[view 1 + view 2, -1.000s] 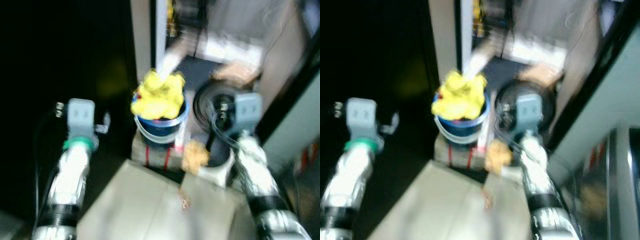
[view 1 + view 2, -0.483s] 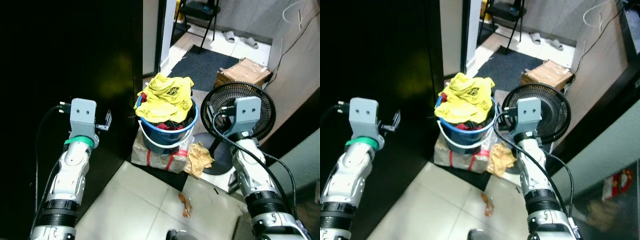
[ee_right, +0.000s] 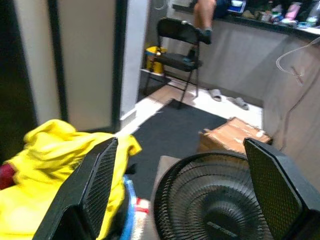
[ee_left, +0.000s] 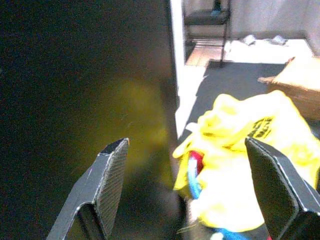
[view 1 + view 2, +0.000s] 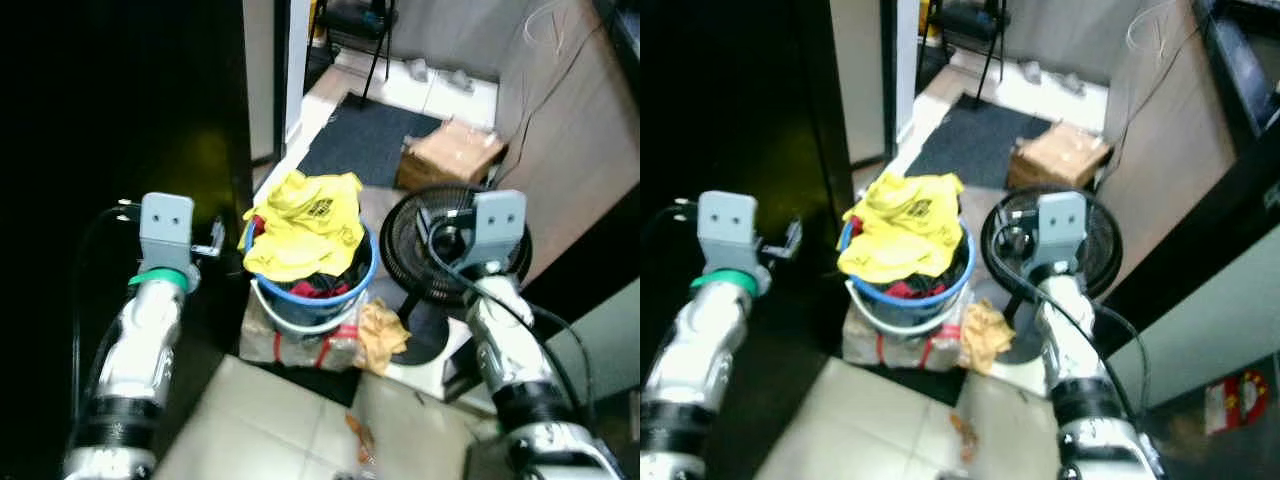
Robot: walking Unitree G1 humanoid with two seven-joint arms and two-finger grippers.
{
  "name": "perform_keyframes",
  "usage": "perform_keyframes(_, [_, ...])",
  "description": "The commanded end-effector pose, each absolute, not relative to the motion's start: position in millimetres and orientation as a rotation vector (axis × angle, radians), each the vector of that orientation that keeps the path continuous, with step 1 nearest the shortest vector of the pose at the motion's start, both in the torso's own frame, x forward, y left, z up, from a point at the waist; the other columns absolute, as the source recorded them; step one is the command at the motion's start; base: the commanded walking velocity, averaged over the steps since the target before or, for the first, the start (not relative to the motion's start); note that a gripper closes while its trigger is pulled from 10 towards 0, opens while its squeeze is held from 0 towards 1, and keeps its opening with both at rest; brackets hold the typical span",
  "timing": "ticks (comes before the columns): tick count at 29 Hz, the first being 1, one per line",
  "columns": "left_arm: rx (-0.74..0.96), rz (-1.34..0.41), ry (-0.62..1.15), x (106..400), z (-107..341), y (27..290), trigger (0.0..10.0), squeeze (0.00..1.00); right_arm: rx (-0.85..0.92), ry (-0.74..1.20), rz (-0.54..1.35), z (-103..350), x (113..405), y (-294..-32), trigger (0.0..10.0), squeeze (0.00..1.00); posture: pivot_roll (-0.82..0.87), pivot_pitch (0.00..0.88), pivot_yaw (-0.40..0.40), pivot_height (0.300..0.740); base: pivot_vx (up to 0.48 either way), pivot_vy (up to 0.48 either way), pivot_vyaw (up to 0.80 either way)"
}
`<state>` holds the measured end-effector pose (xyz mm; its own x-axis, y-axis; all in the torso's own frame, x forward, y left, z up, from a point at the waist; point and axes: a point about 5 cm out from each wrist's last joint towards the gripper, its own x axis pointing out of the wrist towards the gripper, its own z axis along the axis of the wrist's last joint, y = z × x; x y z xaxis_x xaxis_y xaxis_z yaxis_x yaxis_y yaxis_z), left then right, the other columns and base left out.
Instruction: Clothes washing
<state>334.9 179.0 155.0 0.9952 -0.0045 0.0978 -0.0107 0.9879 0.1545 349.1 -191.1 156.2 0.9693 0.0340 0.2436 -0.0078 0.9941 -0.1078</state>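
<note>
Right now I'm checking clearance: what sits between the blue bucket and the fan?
In the left eye view, a crumpled tan cloth lies on the floor between the blue bucket and the fan.

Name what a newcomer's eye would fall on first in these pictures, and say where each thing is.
A bright yellow crumpled shirt heaps over the rim of a round blue plastic bucket on a wrapped package between the two arms. Beside the bucket, toward the robot's right, stands a black round-grilled floor fan, with a brown cardboard box beyond it.

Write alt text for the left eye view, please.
A blue bucket heaped with a yellow shirt stands on a wrapped package between two raised silver arms. A black fan is on its right, beside a crumpled tan cloth.
</note>
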Motion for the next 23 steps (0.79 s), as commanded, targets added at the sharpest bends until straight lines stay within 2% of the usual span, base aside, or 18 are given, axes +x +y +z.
perform_keyframes(1, [0.169, 0.021, -0.073, 332.0, 148.8, 186.3, 10.0, 0.00, -0.101, -0.235, 0.015, 153.2, 348.9, -191.8, 10.0, 0.00, 0.00, 0.022, 0.012, 0.740, 0.412, 0.000, 0.00])
perform_keyframes(19, [0.167, 0.023, -0.071, 332.0, 148.0, 185.5, 10.0, 0.00, -0.115, -0.234, 0.019, 152.9, 348.4, -191.8, 10.0, 0.00, 0.00, 0.027, 0.011, 0.740, 0.407, 0.000, 0.00])
perform_keyframes(23, [0.157, 0.024, -0.065, 331.9, 147.2, 185.3, 10.0, 0.00, -0.116, -0.234, 0.018, 153.0, 348.3, -192.2, 10.0, 0.00, -0.01, 0.029, 0.011, 0.740, 0.161, 0.000, 0.00])
